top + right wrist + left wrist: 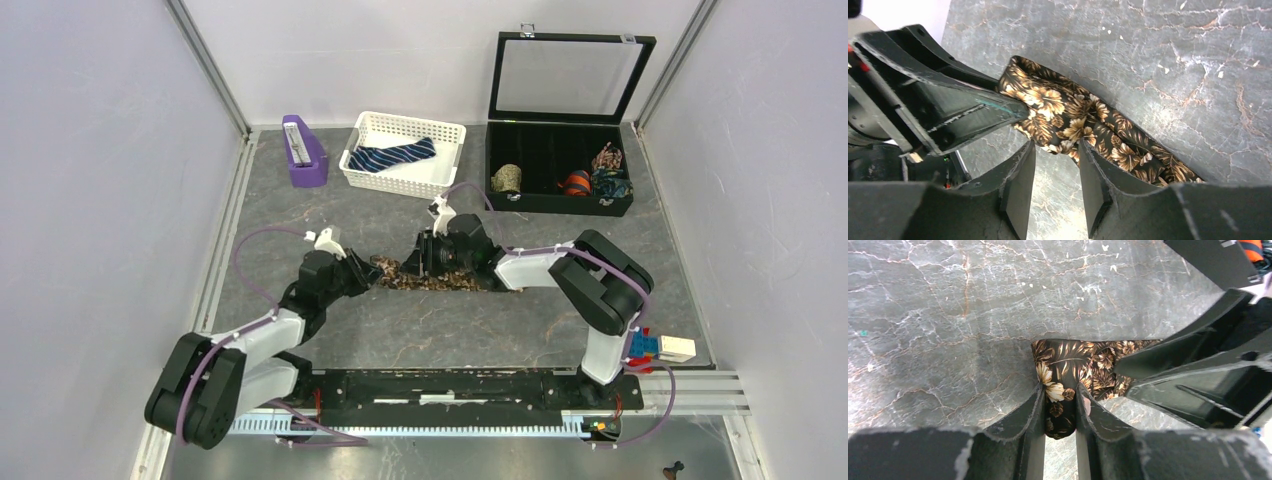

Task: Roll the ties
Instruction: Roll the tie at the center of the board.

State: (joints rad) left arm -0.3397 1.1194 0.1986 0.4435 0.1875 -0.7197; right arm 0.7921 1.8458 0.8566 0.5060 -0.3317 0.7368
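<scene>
From overhead, we find the brown leaf-print tie point(440, 281) lying flat at the middle of the table point(450, 335). The navy striped tie point(395, 156) sits in the white basket point(400, 186). At the left wrist, the left gripper point(1059, 390) is clenched on the brown tie's end. At the right wrist, the right gripper point(1055, 147) stands parted, with the tie's edge at its fingertips.

the brown leaf-print tie point(1073, 365) is soft cloth with slight sheen on a matt marbled table point(948, 315).

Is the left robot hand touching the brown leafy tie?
Touching. In the left wrist view, the brown leafy tie sits pinched between both fingers of the left gripper.
</scene>
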